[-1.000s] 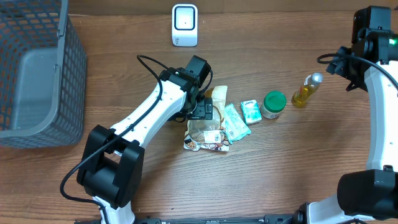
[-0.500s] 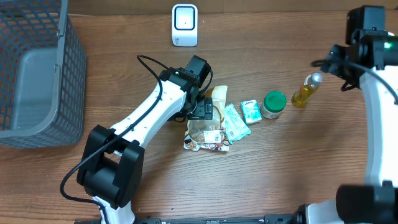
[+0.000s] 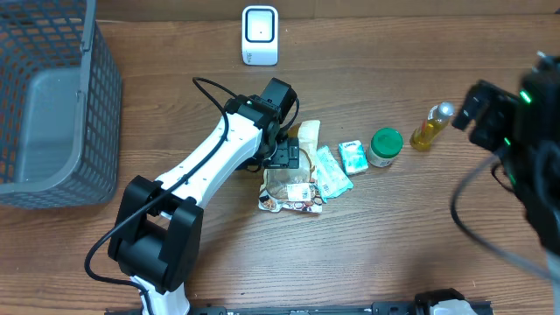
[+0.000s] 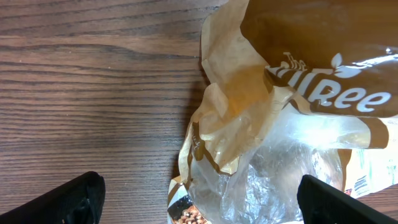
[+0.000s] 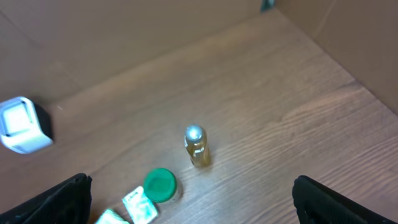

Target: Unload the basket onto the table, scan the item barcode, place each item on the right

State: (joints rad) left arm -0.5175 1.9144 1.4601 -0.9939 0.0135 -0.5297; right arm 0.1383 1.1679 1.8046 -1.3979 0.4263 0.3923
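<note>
Your left gripper (image 4: 199,200) unmoved, jaws spread over bag (image 4: 267,81). Your right gripper (image 5: 193,204) has risen, blurred overhead, jaws spread, empty, high above bottle (image 5: 195,147).

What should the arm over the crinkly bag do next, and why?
Probably lower the left fingers and close them on the bag. They stand wide open over its crumpled top and hold nothing, and the bag likely has to be lifted before its barcode can face the scanner farther back.
</note>
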